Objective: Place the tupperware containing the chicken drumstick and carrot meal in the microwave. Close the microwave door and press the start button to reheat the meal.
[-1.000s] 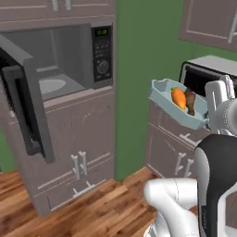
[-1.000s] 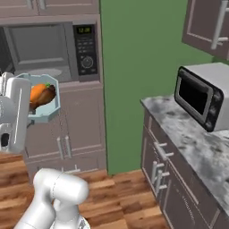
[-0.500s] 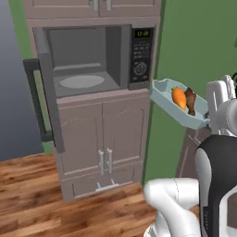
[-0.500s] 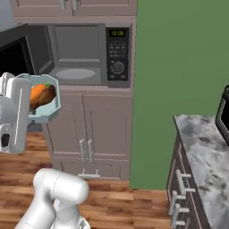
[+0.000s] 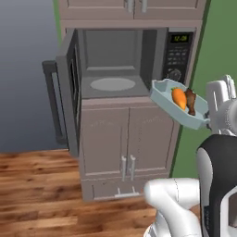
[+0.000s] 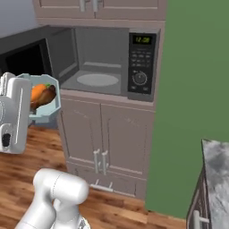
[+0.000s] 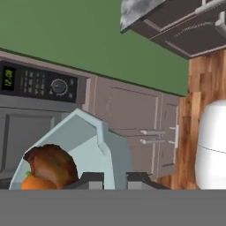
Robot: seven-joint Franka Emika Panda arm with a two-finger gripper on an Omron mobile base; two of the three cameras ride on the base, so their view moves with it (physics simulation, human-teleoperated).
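Note:
The pale blue tupperware point(image 5: 167, 95) hangs tilted in the air, with my gripper point(image 5: 205, 118) shut on its rim. In it lie the orange carrot point(image 5: 179, 98) and the brown chicken drumstick point(image 5: 190, 100). It floats just right of the microwave point(image 5: 120, 60), in front of the black control panel point(image 5: 178, 54). The microwave door point(image 5: 68, 95) stands swung open to the left, and the round turntable point(image 5: 112, 84) is bare. The right base view shows the tupperware point(image 6: 48, 108) left of the cavity point(image 6: 96, 67). In the hand view, my gripper point(image 7: 114, 180) clamps the tupperware point(image 7: 88, 141) beside the drumstick point(image 7: 50, 162).
Below the microwave are two grey cabinet doors point(image 5: 127, 139) with bar handles and a drawer. A green wall point(image 6: 192, 89) rises to its right. A grey stone counter point(image 6: 218, 163) juts in at the far right. Wooden floor point(image 5: 37, 194) lies in front.
The whole scene has shifted: the base has moved, and the microwave now sits nearer and more in front. The tupperware stays in the gripper's hold, unchanged relative to the arm.

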